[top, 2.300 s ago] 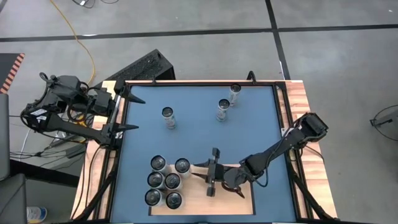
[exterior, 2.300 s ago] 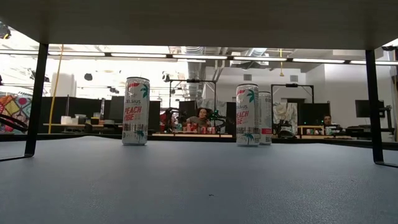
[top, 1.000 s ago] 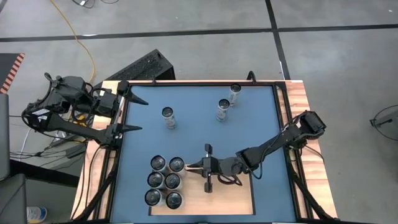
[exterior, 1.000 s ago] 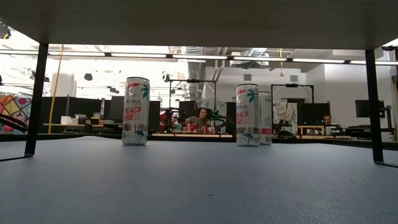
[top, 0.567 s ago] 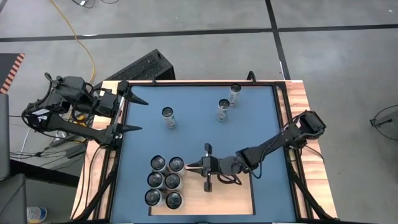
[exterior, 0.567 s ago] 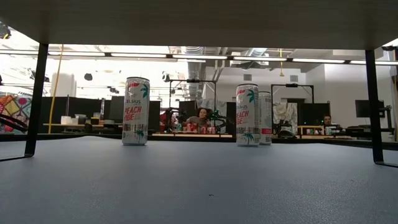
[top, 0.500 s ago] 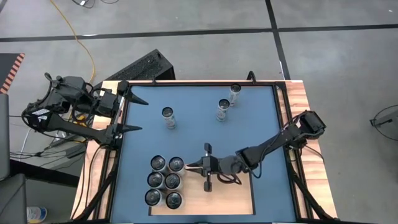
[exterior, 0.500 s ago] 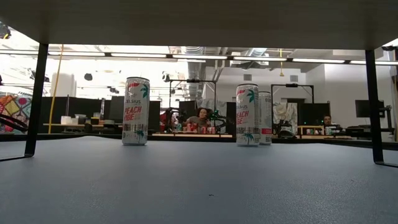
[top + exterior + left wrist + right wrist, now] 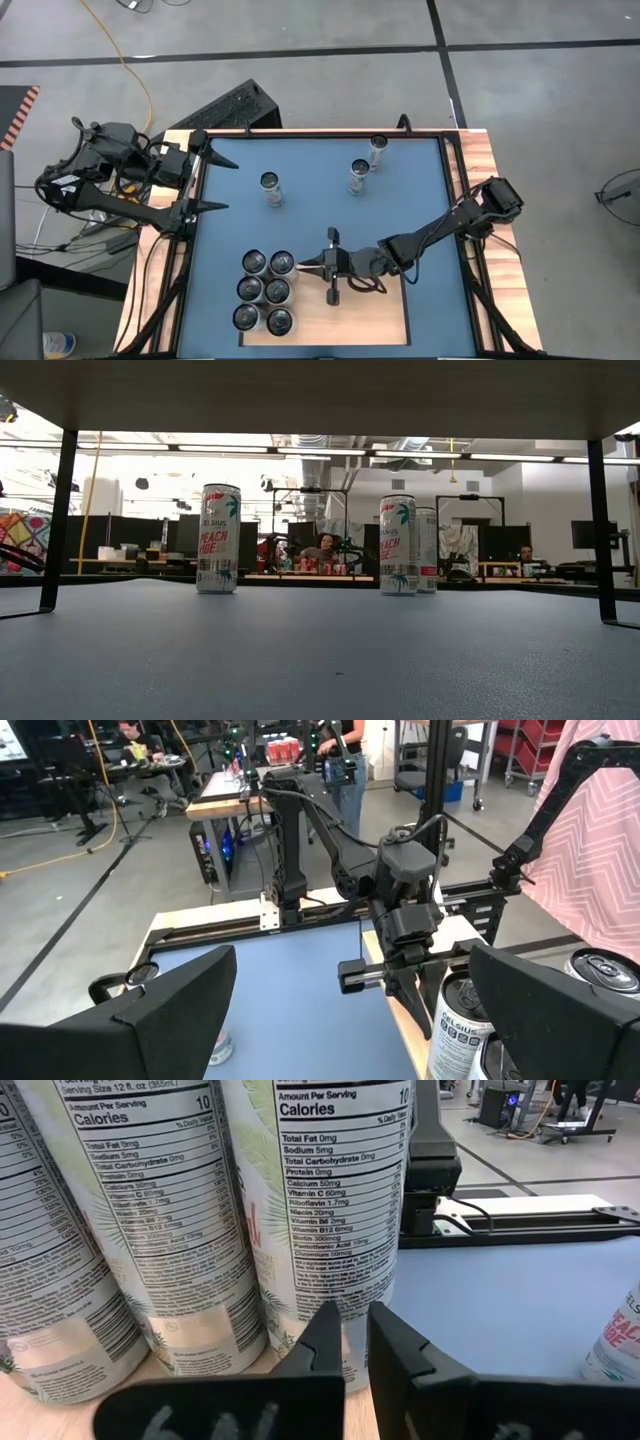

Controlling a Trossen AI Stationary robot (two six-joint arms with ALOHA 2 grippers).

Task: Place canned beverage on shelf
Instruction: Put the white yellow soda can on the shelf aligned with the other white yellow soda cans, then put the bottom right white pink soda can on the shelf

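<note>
Several white beverage cans (image 9: 265, 292) stand upright in a cluster on the left end of the pale wood shelf (image 9: 360, 318) at the table's near edge. My right gripper (image 9: 303, 265) is shut, its tips at the cluster's far right can (image 9: 283, 263), which fills the right wrist view (image 9: 330, 1200). Three more cans (image 9: 270, 188) (image 9: 358, 175) (image 9: 377, 148) stand on the blue table; they also show in the low view (image 9: 219, 538). My left gripper (image 9: 215, 183) waits open at the table's left edge, holding nothing. My right gripper has its shut fingertips (image 9: 325, 1320) against the lower side wall (image 9: 335, 1285) of the cluster's far right can. The fingers lie about level and come from the table's right. The can stands upright on the shelf, up against its neighbours.
The shelf's right half (image 9: 375, 305) is bare wood under my right arm. Black frame rails and wooden strips (image 9: 478, 190) border the blue table (image 9: 300, 215). In the low view the shelf's underside (image 9: 320, 390) and thin black legs (image 9: 60, 520) frame the picture. People sit in the room beyond.
About two seconds ago my right gripper went toward the table's left edge with its fingers shut, and the can at its tips slid in against the cluster. Within the last second nothing has visibly moved.
</note>
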